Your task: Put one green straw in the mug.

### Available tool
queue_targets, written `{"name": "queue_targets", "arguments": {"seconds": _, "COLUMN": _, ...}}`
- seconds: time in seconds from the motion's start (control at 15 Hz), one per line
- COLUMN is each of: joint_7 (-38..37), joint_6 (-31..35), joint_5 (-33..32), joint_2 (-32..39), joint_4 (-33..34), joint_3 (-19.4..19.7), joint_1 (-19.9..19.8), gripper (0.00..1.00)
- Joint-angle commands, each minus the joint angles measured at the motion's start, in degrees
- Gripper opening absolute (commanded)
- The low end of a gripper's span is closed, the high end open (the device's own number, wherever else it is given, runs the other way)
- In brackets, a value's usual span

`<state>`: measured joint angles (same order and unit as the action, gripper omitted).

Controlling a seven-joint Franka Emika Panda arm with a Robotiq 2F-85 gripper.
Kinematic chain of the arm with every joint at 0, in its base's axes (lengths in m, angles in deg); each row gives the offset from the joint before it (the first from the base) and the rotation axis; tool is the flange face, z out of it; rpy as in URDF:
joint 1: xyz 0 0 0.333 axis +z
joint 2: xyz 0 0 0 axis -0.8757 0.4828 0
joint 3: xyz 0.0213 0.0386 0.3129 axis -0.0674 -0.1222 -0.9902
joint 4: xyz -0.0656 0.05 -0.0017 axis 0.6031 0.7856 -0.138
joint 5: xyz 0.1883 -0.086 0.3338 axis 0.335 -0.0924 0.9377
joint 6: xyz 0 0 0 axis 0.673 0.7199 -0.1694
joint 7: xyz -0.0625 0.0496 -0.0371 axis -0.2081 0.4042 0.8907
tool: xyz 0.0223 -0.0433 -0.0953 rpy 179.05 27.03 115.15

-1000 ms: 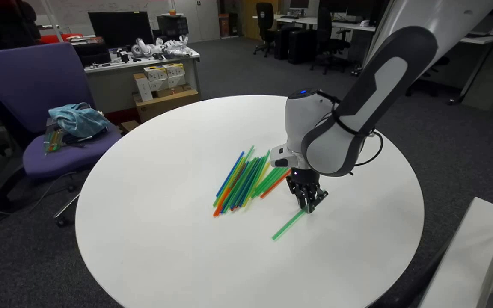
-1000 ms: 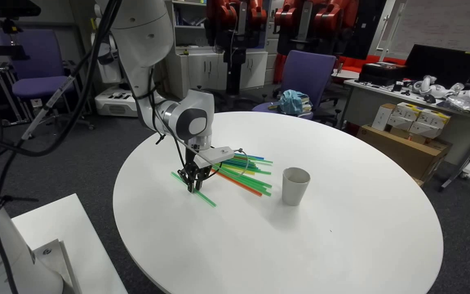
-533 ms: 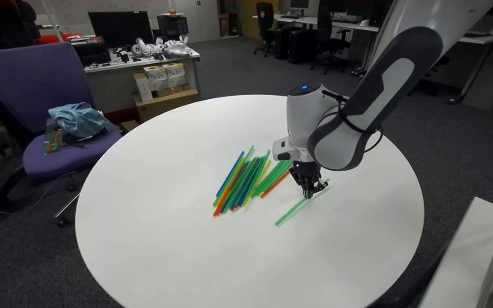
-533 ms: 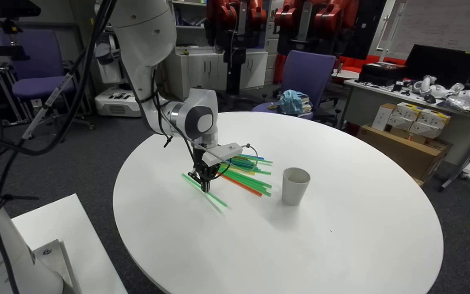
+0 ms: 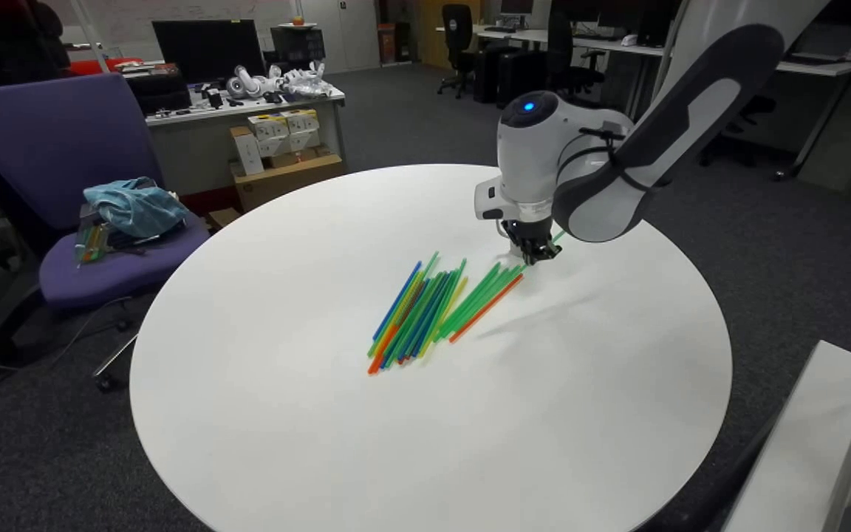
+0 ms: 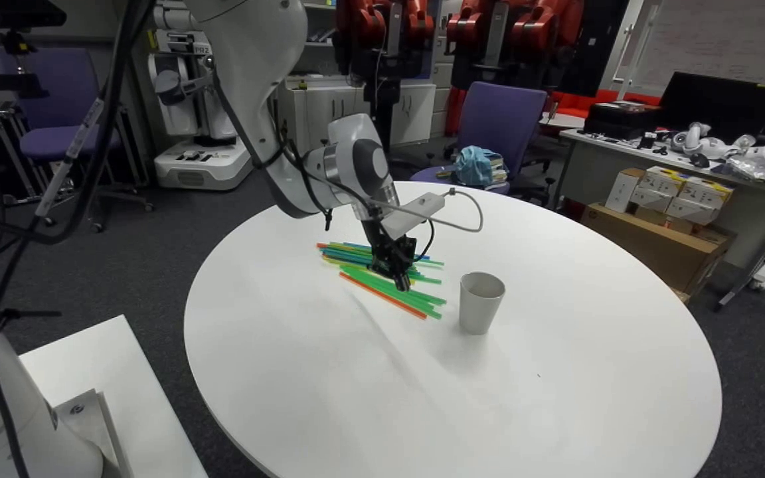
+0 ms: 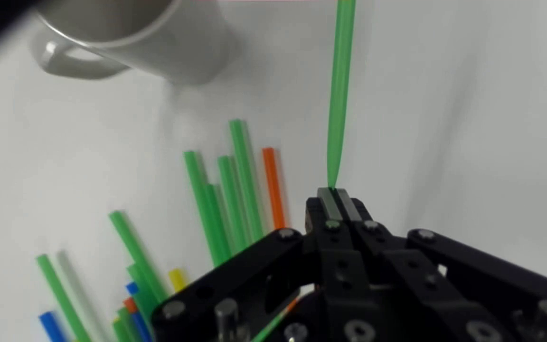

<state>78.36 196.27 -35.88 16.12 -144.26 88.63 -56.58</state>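
My gripper (image 7: 334, 190) is shut on a green straw (image 7: 341, 90), which runs away from the fingertips to the top edge in the wrist view. The gripper is above the table in both exterior views (image 5: 531, 260) (image 6: 402, 285), tilted in the latter. A short piece of the held straw (image 5: 559, 236) shows beside the arm. The white mug (image 6: 480, 309) stands upright on the table, to the right of the gripper there. In the wrist view the mug (image 7: 183, 47) is at upper left, its handle showing, left of the straw and apart from it.
A pile of mixed coloured straws (image 5: 414, 318) lies on the round white table (image 5: 285, 428). Several green straws and an orange straw (image 5: 486, 309) lie beside it, below the gripper, near the mug. A purple chair (image 5: 63, 148) stands by the table.
The gripper was low around the green straw, then shut on it. It has lifted the straw off the table and moved over the other straws, closer to the mug.
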Motion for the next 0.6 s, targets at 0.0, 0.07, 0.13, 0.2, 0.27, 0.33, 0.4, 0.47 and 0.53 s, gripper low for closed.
{"name": "queue_targets", "arguments": {"seconds": 0.0, "joint_7": -6.11, "joint_6": -3.87, "joint_5": -8.49, "joint_2": -2.50, "joint_4": 4.23, "joint_3": 1.15, "joint_1": 0.13, "gripper": 0.01}}
{"name": "queue_targets", "arguments": {"seconds": 0.07, "joint_7": -6.69, "joint_6": -5.14, "joint_5": -9.62, "joint_2": -2.73, "joint_4": 5.43, "joint_3": 0.64, "joint_1": -0.53, "gripper": 0.00}}
{"name": "queue_targets", "arguments": {"seconds": 0.13, "joint_7": -7.88, "joint_6": -6.72, "joint_5": -11.48, "joint_2": -2.89, "joint_4": 6.92, "joint_3": 0.66, "joint_1": -0.70, "gripper": 0.00}}
{"name": "queue_targets", "arguments": {"seconds": 0.2, "joint_7": -8.49, "joint_6": -8.24, "joint_5": -12.83, "joint_2": -2.87, "joint_4": 8.32, "joint_3": 0.52, "joint_1": -0.99, "gripper": 0.00}}
{"name": "queue_targets", "arguments": {"seconds": 0.27, "joint_7": -9.45, "joint_6": -10.13, "joint_5": -14.45, "joint_2": -2.80, "joint_4": 9.80, "joint_3": 0.53, "joint_1": -1.13, "gripper": 0.00}}
{"name": "queue_targets", "arguments": {"seconds": 0.33, "joint_7": -10.21, "joint_6": -11.88, "joint_5": -15.94, "joint_2": -2.69, "joint_4": 11.13, "joint_3": 0.42, "joint_1": -1.29, "gripper": 0.00}}
{"name": "queue_targets", "arguments": {"seconds": 0.4, "joint_7": -11.05, "joint_6": -13.53, "joint_5": -17.45, "joint_2": -2.57, "joint_4": 12.37, "joint_3": 0.31, "joint_1": -1.44, "gripper": 0.00}}
{"name": "queue_targets", "arguments": {"seconds": 0.47, "joint_7": -11.67, "joint_6": -15.44, "joint_5": -19.17, "joint_2": -2.40, "joint_4": 13.77, "joint_3": 0.30, "joint_1": -1.54, "gripper": 0.00}}
{"name": "queue_targets", "arguments": {"seconds": 0.53, "joint_7": -12.11, "joint_6": -17.18, "joint_5": -20.56, "joint_2": -2.24, "joint_4": 14.89, "joint_3": 0.17, "joint_1": -1.77, "gripper": 0.00}}
